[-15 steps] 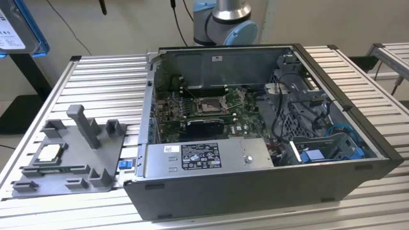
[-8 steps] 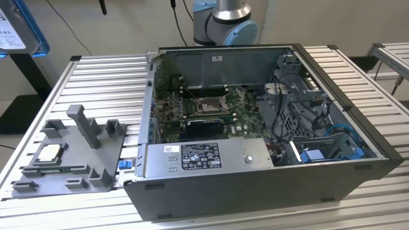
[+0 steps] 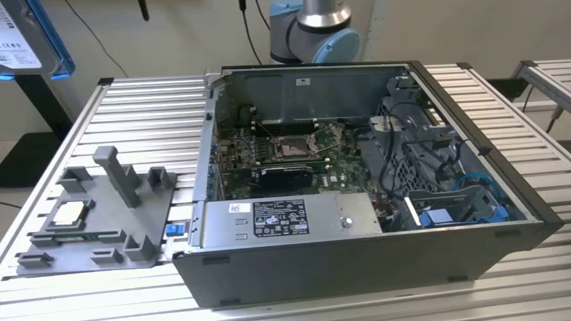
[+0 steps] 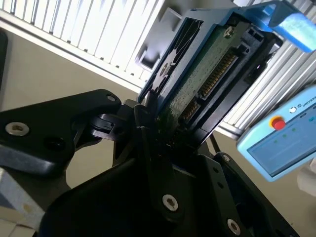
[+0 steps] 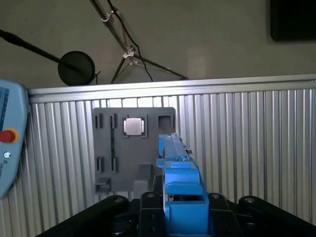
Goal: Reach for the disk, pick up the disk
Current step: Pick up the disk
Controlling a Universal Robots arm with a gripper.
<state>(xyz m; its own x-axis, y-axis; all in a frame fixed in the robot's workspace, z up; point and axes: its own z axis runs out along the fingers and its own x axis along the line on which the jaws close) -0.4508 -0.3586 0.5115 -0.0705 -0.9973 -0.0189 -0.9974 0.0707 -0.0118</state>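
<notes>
The disk (image 3: 25, 39) hangs high at the exterior view's upper left, its white label and blue frame showing, well above the table. In the second wrist view the disk (image 4: 207, 74) shows its green circuit board and connector, with the blue frame at its far end. My gripper (image 4: 153, 116) is shut on it, the black fingers (image 4: 143, 128) clamping its near end. In the first wrist view the disk (image 5: 177, 182) stands edge-on in my gripper (image 5: 177, 210), above the grey fixture.
An open computer case (image 3: 357, 281) sits on the slatted aluminium table (image 3: 143, 114). A grey fixture tray (image 3: 98, 221) holds a square processor chip (image 5: 134, 127). A blue-grey teach pendant (image 4: 281, 143) lies off the table's edge. A tripod (image 5: 128, 54) stands on the floor.
</notes>
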